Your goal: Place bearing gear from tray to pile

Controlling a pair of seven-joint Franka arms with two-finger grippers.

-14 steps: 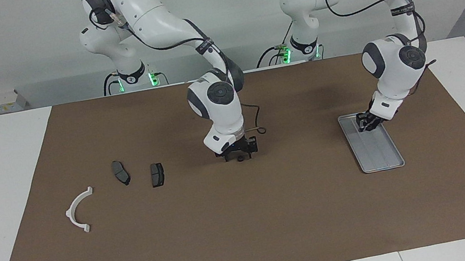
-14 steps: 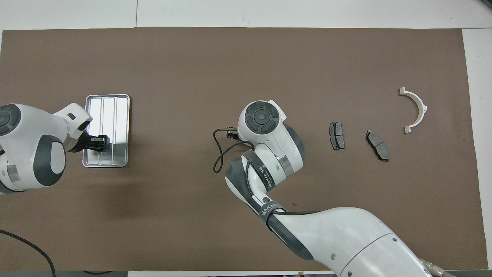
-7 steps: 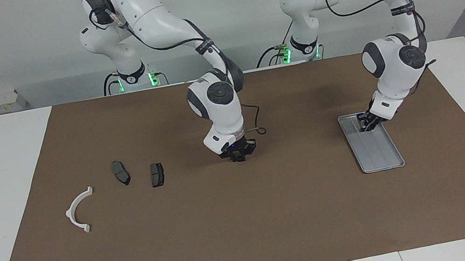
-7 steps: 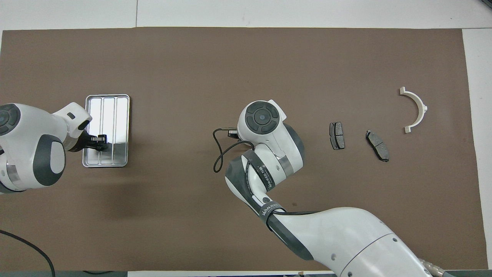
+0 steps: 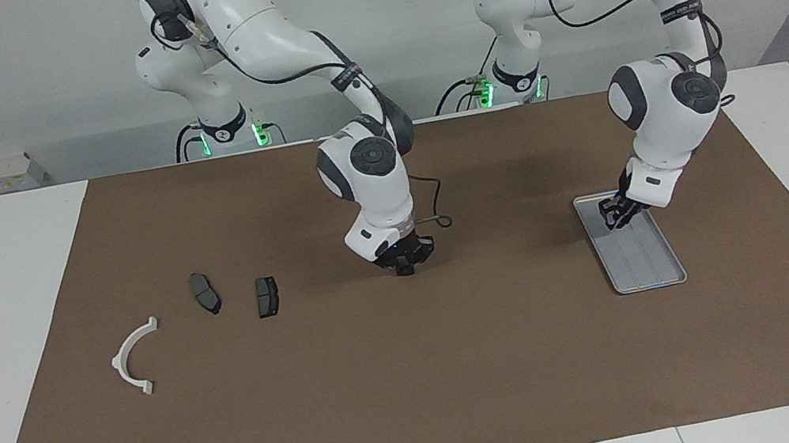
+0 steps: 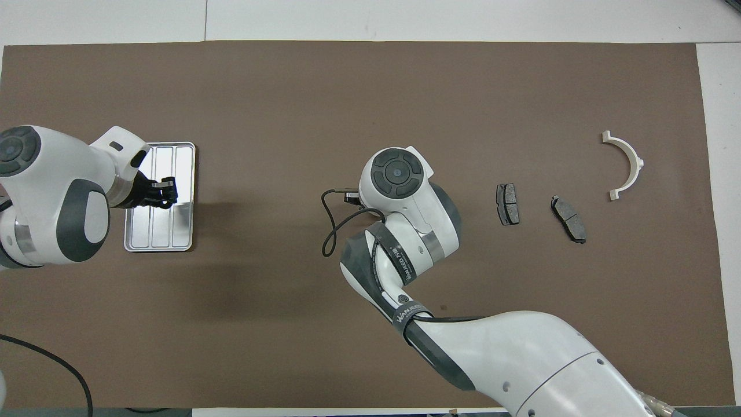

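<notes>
Since the earlier frame, right gripper [image 5: 404, 268] had closed mid-mat, fingers still a little apart; whether they pinched anything could not be told. Left gripper [image 5: 614, 212], nearly closed, had lifted above the ridged silver metal tray [image 5: 652, 274]; its contents could not be told. Carrying to the pile's white half-ring bracket [image 5: 133, 363] appeared next.

The only readable text is "WANJEED" on a black cable strap [image 6: 403, 266] around the right arm [image 6: 509, 353], repeated on a second strap [image 6: 409, 316] nearer its base.

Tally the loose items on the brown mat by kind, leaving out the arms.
Silver tray: 1
Dark grey brake pads: 2
White half-ring bracket: 1
Total: 4
</notes>
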